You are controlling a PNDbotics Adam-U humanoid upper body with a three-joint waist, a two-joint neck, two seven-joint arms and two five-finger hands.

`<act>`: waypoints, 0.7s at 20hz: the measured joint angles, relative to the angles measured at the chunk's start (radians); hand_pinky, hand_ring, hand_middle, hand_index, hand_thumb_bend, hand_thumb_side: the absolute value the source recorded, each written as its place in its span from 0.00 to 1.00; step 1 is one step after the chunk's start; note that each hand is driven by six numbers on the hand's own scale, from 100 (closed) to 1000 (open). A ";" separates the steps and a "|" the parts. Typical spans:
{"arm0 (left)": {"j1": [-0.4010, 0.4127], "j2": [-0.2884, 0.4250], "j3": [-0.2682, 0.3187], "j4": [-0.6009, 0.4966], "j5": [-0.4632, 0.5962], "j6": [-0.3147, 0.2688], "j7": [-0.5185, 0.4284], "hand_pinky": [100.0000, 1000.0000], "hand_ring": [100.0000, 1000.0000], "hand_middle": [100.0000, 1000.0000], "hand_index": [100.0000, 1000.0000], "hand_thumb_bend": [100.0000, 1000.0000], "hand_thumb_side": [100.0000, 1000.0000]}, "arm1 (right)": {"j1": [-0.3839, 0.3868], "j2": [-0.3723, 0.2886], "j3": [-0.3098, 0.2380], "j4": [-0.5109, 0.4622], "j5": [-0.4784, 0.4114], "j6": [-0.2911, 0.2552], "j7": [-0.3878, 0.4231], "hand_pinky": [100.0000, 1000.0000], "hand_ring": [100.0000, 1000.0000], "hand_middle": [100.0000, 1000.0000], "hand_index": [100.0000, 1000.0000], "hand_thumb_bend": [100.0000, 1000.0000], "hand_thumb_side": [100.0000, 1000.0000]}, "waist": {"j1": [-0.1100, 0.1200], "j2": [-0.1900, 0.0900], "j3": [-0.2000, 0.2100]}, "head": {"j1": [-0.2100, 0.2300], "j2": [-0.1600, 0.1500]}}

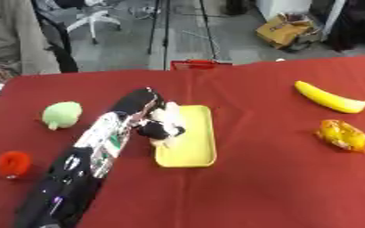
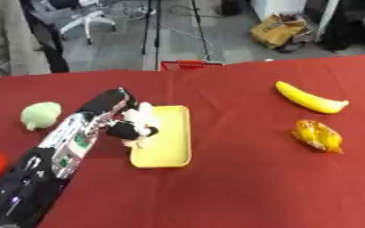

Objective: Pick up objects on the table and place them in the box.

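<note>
White object (image 1: 168, 116) within left hand (image 1: 158, 127) fingers (image 1: 168, 132), over yellow tray (image 1: 193, 151).

One yellow tray (image 1: 193, 153) sits on the red tabletop (image 1: 256, 187). There is one banana (image 1: 330, 98), one orange-yellow crinkly packet (image 1: 343, 136), one green round thing (image 1: 62, 114), one red fuzzy thing (image 1: 14, 163) and one white thing (image 1: 168, 116) at the hand (image 1: 158, 129).

Left hand (image 2: 131, 127) holds a white object (image 2: 144, 113) at the yellow tray's (image 2: 170, 147) left edge
</note>
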 measured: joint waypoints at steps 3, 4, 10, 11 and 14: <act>0.001 -0.012 0.000 0.044 -0.037 0.001 0.059 0.79 0.74 0.74 0.74 0.95 0.57 | 0.000 0.000 0.000 0.000 0.000 0.000 0.000 0.58 0.68 0.76 0.84 0.00 0.68 | 0.000 0.000 0.000 | 0.000 -0.003; 0.003 -0.013 0.001 0.049 -0.050 0.003 0.067 0.83 0.79 0.79 0.78 1.00 0.61 | 0.000 0.001 0.000 0.000 0.000 0.000 0.000 0.58 0.68 0.76 0.84 0.00 0.68 | 0.000 0.000 0.000 | 0.000 -0.003; 0.013 -0.014 0.025 0.026 -0.084 0.014 0.148 0.82 0.80 0.83 0.81 1.00 0.77 | 0.000 0.007 0.000 0.000 0.000 0.000 0.000 0.58 0.68 0.76 0.84 0.00 0.67 | 0.000 0.000 0.009 | 0.000 -0.003; 0.014 -0.014 0.030 0.018 -0.077 0.014 0.173 0.81 0.80 0.83 0.81 1.00 0.77 | 0.000 0.007 0.000 0.000 0.000 0.000 0.000 0.58 0.68 0.76 0.84 0.00 0.67 | 0.000 0.000 0.010 | 0.000 -0.003; 0.022 -0.022 0.040 0.002 -0.043 0.010 0.239 0.81 0.79 0.82 0.80 1.00 0.77 | 0.000 0.007 0.000 0.000 0.000 0.000 0.000 0.58 0.68 0.76 0.84 0.00 0.67 | 0.000 0.000 0.012 | 0.000 -0.003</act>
